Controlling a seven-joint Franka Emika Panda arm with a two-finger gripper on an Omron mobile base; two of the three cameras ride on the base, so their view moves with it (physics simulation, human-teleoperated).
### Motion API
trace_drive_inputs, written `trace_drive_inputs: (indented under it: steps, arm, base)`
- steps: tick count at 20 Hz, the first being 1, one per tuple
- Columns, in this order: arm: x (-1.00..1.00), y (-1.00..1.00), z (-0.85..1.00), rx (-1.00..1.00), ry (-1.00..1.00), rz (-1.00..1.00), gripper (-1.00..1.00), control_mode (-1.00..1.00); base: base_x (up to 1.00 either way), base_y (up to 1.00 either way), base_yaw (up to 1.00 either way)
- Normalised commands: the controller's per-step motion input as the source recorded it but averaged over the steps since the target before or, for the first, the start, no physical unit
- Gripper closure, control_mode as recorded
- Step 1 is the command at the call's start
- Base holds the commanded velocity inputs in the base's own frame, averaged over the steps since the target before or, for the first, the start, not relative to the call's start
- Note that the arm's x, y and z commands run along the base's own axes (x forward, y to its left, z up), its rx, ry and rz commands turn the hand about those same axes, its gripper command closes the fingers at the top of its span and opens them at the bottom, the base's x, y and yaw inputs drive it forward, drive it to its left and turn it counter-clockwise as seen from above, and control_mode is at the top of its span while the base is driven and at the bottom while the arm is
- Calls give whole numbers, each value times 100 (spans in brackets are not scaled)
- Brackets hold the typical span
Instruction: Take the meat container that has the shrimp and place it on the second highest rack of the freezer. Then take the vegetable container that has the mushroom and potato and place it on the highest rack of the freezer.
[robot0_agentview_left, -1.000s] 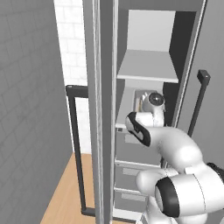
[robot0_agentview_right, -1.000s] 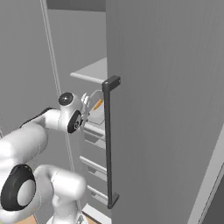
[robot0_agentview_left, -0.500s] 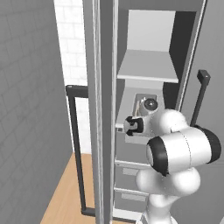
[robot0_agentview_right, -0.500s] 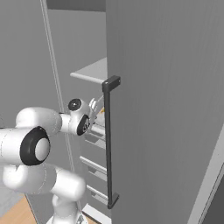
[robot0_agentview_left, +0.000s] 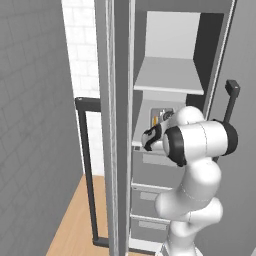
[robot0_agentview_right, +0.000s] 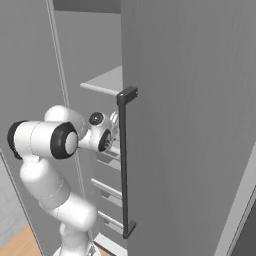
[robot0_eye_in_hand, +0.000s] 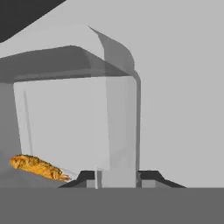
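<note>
Since the earlier frames, the arm has folded more: its big dark-ringed joint now stands in front of the freezer opening and the forearm reaches in from the side. One meat container sits on the second highest rack, inside the freezer, with one orange shrimp lying in it. In the hand view the container's wall stands between the two dark fingertips of the tool, very close on both sides, but I cannot tell if the tool is grasping the wall or has released it. One flat shelf, the highest rack, is above it. Below are grey drawers. One long dark handle runs down the open door.
</note>
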Motion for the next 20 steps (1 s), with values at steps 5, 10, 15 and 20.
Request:
trace_drive_inputs:
  steps: [5,10,15,20]
  arm:
    - [17,-1,-40,0,0,0,100,-100]
    - [0,0,0,0,0,0,100,-100]
    - [0,0,0,0,0,0,100,-100]
    - [0,0,0,0,0,0,-100,-100]
  base:
    - [0,0,0]
    - [0,0,0]
    - [0,0,0]
    - [0,0,0]
